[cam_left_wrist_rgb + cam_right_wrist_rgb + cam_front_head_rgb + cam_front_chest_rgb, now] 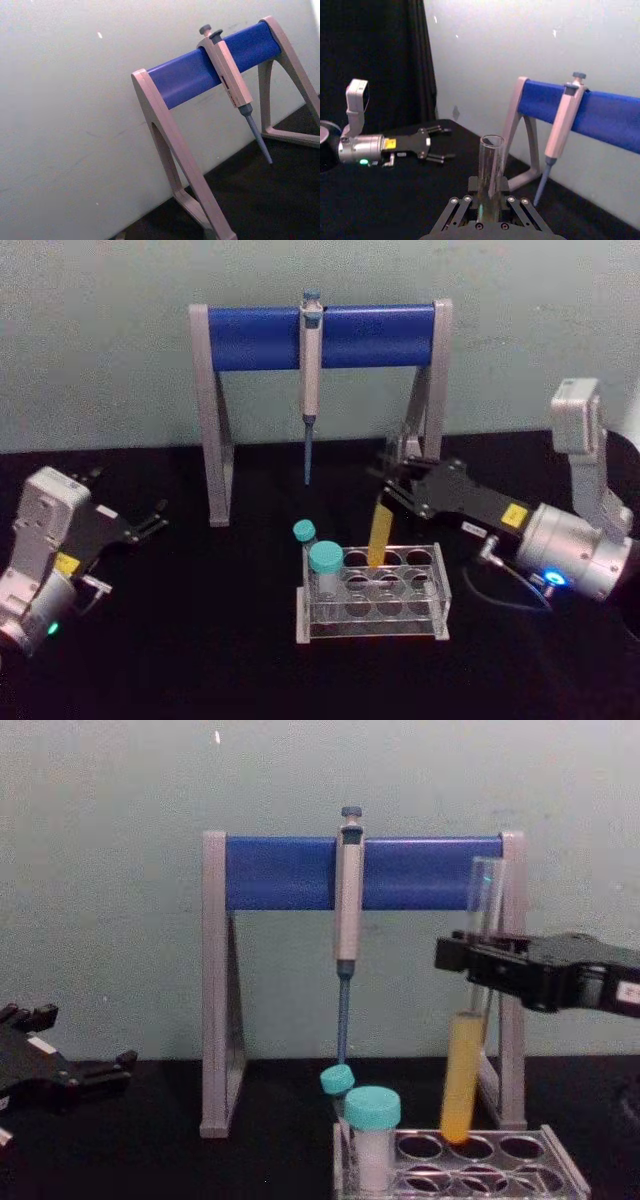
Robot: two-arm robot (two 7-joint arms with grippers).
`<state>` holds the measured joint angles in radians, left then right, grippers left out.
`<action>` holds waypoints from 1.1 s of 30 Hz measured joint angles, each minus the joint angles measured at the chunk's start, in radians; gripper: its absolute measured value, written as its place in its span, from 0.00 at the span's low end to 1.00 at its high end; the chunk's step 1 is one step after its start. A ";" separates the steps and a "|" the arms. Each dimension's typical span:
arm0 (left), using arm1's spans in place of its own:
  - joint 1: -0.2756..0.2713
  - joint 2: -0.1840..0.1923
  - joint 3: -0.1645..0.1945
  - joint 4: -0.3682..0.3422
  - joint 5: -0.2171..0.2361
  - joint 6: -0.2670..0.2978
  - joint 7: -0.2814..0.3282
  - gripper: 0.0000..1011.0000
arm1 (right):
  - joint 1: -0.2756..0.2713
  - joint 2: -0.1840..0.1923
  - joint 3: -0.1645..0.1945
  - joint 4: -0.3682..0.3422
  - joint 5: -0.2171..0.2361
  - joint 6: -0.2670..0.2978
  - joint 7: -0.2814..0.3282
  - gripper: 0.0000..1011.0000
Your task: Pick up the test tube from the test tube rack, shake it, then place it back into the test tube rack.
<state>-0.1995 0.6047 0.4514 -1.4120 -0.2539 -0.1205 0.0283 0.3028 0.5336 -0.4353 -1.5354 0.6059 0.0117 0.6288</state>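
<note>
The test tube [463, 1070] is a long clear tube with yellow-orange liquid in its lower part, held nearly upright. My right gripper [480, 963] is shut on its clear upper part, reaching in from the right. The tube's round bottom is level with the top plate of the clear test tube rack [565, 1172], over a back-row hole. In the head view the tube [380, 532] rises from the rack [440, 612] into the right gripper [386, 486]. The right wrist view shows the tube's open mouth [491, 165] above the gripper [487, 201]. My left gripper [150, 523] rests open at the far left.
A grey-legged stand with a blue crossbar [320, 337] stands behind the rack, with a grey-blue pipette [310, 380] hanging from it. Two teal-capped vials [325, 570] sit in the rack's left end. A pale wall lies close behind.
</note>
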 joint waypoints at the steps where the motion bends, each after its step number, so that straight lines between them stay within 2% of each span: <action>1: 0.000 0.000 0.000 0.000 0.000 0.000 0.000 1.00 | 0.008 -0.007 -0.004 0.012 -0.001 -0.007 0.001 0.23; 6: 0.000 0.000 0.000 0.000 0.000 0.000 0.000 1.00 | 0.060 -0.051 -0.018 0.087 -0.019 -0.055 -0.007 0.23; 11: 0.000 0.000 0.000 0.000 0.000 0.000 0.000 1.00 | 0.091 -0.075 -0.017 0.132 -0.051 -0.078 -0.042 0.23; 19: 0.000 0.000 0.000 0.000 0.000 0.000 0.000 1.00 | 0.091 -0.075 0.004 0.135 -0.076 -0.063 -0.083 0.23; 33: 0.000 0.000 0.000 0.000 0.000 0.000 0.000 1.00 | 0.067 -0.067 0.027 0.104 -0.091 -0.048 -0.097 0.23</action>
<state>-0.1995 0.6047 0.4514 -1.4120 -0.2539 -0.1205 0.0283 0.3700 0.4664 -0.4078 -1.4309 0.5150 -0.0365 0.5317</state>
